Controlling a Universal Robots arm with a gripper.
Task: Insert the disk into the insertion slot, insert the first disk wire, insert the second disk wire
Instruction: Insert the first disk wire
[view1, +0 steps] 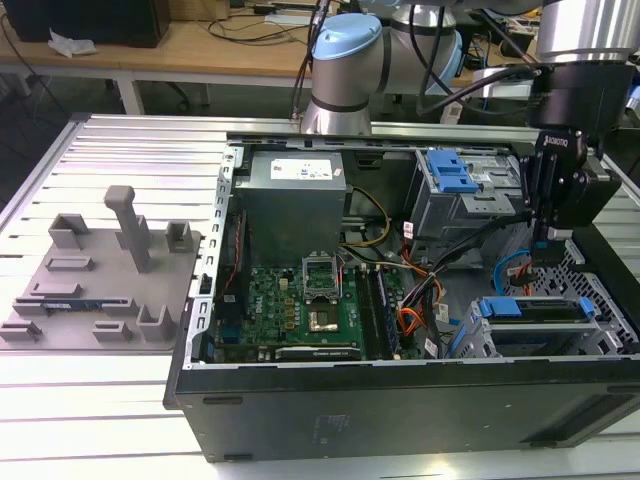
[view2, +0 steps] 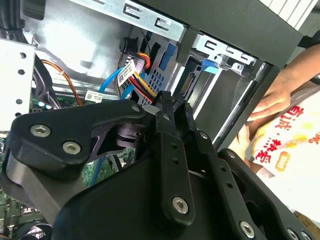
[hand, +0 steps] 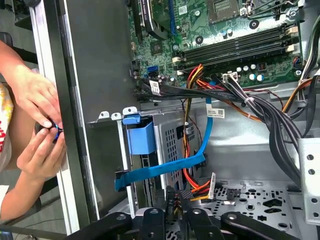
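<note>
- The gripper (hand: 172, 200) is sitting nearest the lens in the first wrist view. Its fingers are drawn narrow and, as far as I can judge, are pinching the small black plug at the end of the orange wire (hand: 189, 175).
- The disk (hand: 140, 137) is already lying inside the drive cage (hand: 172, 140), with its blue frame showing at the opening.
- The blue cable (hand: 165, 170) is running down from the board and across that opening. I cannot tell whether its plug is seated.
- Doing this step well is looking like a matter of keeping the plug square to the disk's socket and pressing straight, not at a slant.
- The blue cable is lying just beside the gripper, so it is risking a snag.
- A person's hands (hand: 37, 100) are working just outside the case wall (hand: 95, 75), well apart from the gripper.
</note>
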